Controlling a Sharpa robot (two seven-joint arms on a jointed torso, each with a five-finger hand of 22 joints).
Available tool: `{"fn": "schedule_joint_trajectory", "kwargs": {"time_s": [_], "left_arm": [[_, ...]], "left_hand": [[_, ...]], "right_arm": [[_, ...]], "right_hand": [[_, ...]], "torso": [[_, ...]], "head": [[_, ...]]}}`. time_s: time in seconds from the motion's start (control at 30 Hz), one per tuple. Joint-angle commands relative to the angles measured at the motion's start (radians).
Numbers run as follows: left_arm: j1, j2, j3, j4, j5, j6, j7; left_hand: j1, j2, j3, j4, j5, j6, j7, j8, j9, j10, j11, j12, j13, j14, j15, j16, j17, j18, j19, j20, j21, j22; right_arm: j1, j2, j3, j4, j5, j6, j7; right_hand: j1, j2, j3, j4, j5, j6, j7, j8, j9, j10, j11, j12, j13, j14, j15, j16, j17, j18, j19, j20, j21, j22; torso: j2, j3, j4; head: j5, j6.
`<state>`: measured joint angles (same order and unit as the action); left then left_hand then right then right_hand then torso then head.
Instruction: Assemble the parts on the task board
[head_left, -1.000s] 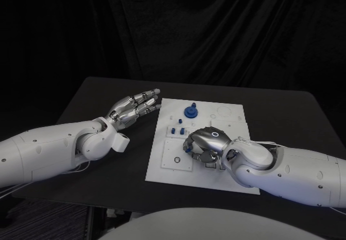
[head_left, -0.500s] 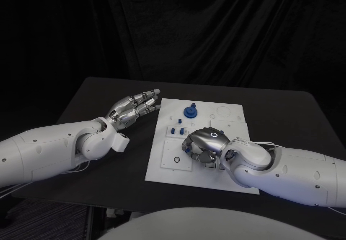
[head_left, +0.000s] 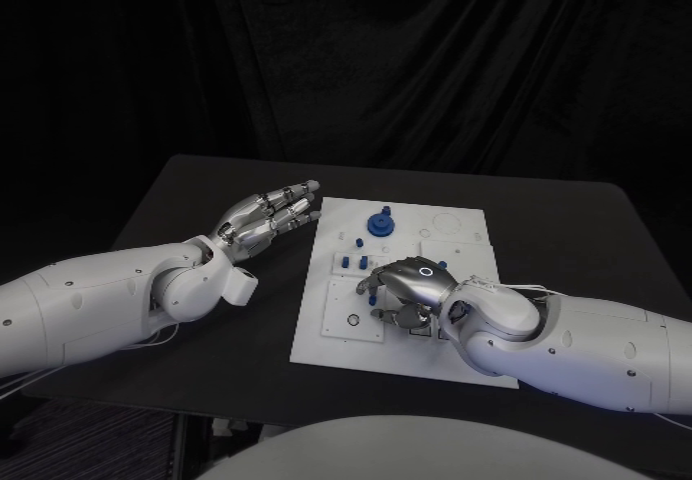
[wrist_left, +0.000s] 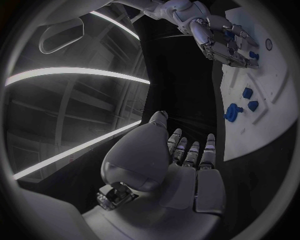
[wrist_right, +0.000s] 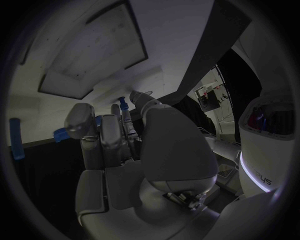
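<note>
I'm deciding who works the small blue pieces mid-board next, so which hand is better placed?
The right hand: it is over the middle of the task board, beside the small blue pieces. The left hand hangs off the board's far left corner.

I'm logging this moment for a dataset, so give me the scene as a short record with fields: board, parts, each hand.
board: white task board in the middle of the black table
parts: blue round part standing near the far edge; small blue pieces by the right hand
left hand: left hand beside the board's left edge, fingers apart, holding nothing
right hand: right hand over the board, fingers curled down; grasp hidden
</note>
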<state>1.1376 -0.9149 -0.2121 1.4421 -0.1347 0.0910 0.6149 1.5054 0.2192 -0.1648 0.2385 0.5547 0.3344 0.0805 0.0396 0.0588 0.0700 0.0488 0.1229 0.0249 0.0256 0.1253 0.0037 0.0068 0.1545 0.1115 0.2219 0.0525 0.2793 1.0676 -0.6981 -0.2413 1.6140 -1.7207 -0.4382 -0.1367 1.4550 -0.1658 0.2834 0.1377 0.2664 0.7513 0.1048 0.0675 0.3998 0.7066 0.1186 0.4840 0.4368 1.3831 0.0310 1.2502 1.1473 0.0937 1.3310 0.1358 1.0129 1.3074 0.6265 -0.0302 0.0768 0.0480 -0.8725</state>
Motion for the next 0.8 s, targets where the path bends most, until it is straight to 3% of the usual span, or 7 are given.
{"fn": "schedule_joint_trajectory", "kwargs": {"time_s": [0.03,0.17,0.27,0.4,0.5,0.67,0.8], "left_arm": [[-0.002,0.002,0.001,0.001,0.005,0.012,0.008],[-0.002,0.0,0.001,0.001,0.005,0.011,0.008],[-0.003,-0.003,0.001,0.002,0.005,0.01,0.008],[-0.003,-0.006,0.001,0.002,0.006,0.007,0.006],[-0.003,-0.005,0.001,0.003,0.006,0.005,0.005],[-0.003,-0.004,0.001,0.003,0.006,0.001,0.003],[-0.003,0.001,0.001,0.0,0.006,0.0,0.003]], "left_hand": [[0.01,0.0,0.005,-0.002,-0.004,0.006,0.002,0.007,0.001,0.001,0.007,0.006,0.002,-0.001,0.005,0.006,0.001,0.016,-0.001,0.008,0.004,-0.001],[0.01,0.0,0.005,-0.002,-0.005,0.012,0.003,0.008,0.002,0.002,0.008,0.006,0.002,-0.001,0.005,0.006,0.001,0.016,-0.001,0.008,0.004,-0.002],[0.01,0.0,0.006,-0.002,-0.004,0.013,0.004,0.008,0.002,0.002,0.008,0.007,0.002,-0.001,0.005,0.006,0.001,0.017,-0.001,0.008,0.004,-0.002],[0.01,0.0,0.006,-0.002,-0.004,0.013,0.004,0.008,0.002,0.002,0.008,0.007,0.002,-0.001,0.005,0.006,0.001,0.017,-0.001,0.008,0.004,-0.002],[0.01,0.0,0.006,-0.002,-0.004,0.016,0.004,0.009,0.003,0.003,0.009,0.008,0.002,-0.001,0.005,0.006,0.001,0.017,0.0,0.009,0.004,-0.001],[0.009,-0.001,0.007,-0.002,-0.003,0.018,0.005,0.01,0.003,0.003,0.009,0.009,0.002,0.0,0.005,0.006,0.001,0.017,0.0,0.009,0.004,0.0],[0.009,-0.001,0.007,-0.002,-0.002,0.021,0.005,0.01,0.004,0.004,0.01,0.01,0.002,0.001,0.005,0.006,0.002,0.017,0.001,0.009,0.004,0.0]], "right_arm": [[-0.002,-0.009,0.0,0.007,-0.006,-0.008,-0.003],[0.003,-0.034,0.003,0.029,-0.006,-0.029,-0.005],[0.02,-0.059,0.005,0.052,-0.006,-0.049,-0.007],[0.067,-0.103,0.006,0.09,-0.006,-0.054,-0.022],[0.119,-0.142,0.007,0.121,-0.006,-0.023,-0.049],[0.197,-0.206,0.002,0.148,0.021,0.044,-0.092],[0.222,-0.236,-0.002,0.138,0.043,0.053,-0.1]], "right_hand": [[0.005,0.004,-0.017,0.002,-0.003,-0.016,-0.005,-0.003,-0.013,-0.028,0.003,0.005,0.002,-0.011,0.002,-0.007,-0.008,0.018,-0.014,0.0,-0.014,0.112],[0.023,0.009,-0.048,0.01,-0.003,-0.037,-0.014,-0.001,-0.036,-0.088,0.011,0.01,-0.001,-0.028,0.0,-0.019,-0.028,0.022,-0.027,0.0,-0.044,0.107],[0.028,0.01,-0.057,0.014,-0.002,-0.038,-0.014,0.0,-0.042,-0.104,0.012,0.012,-0.004,-0.03,0.001,-0.02,-0.031,0.023,-0.029,0.0,-0.049,0.106],[0.034,0.012,-0.064,0.017,0.006,-0.033,-0.015,0.004,-0.046,-0.111,0.013,0.017,-0.005,-0.028,0.0,-0.015,-0.028,0.022,-0.025,-0.001,-0.043,0.108],[0.045,0.018,-0.069,0.021,0.041,-0.019,-0.016,0.009,-0.052,-0.121,0.013,0.018,-0.016,-0.02,-0.004,-0.006,-0.021,0.019,-0.014,-0.003,-0.028,0.113],[0.035,0.027,-0.095,0.056,0.042,0.016,-0.03,0.019,-0.071,-0.14,0.012,-0.019,-0.073,0.014,-0.011,0.032,0.016,0.008,0.024,-0.01,0.031,0.129],[0.034,0.027,-0.11,0.077,0.029,0.015,-0.031,0.009,-0.089,-0.146,0.013,-0.045,-0.114,0.02,-0.012,0.037,0.02,0.006,0.031,-0.012,0.037,0.131]], "torso": [[0.0,0.0,-0.0003],[-0.001,0.0002,-0.0008],[0.0,0.0007,-0.0007],[-0.001,0.0007,-0.0004],[-0.002,0.0002,0.0],[-0.002,-0.0003,-0.0014],[-0.001,-0.0006,-0.0016]], "head": [[-0.002,0.0],[-0.002,0.0],[-0.004,0.0],[-0.006,0.0],[-0.009,0.0],[-0.013,0.0],[-0.021,0.0]]}}
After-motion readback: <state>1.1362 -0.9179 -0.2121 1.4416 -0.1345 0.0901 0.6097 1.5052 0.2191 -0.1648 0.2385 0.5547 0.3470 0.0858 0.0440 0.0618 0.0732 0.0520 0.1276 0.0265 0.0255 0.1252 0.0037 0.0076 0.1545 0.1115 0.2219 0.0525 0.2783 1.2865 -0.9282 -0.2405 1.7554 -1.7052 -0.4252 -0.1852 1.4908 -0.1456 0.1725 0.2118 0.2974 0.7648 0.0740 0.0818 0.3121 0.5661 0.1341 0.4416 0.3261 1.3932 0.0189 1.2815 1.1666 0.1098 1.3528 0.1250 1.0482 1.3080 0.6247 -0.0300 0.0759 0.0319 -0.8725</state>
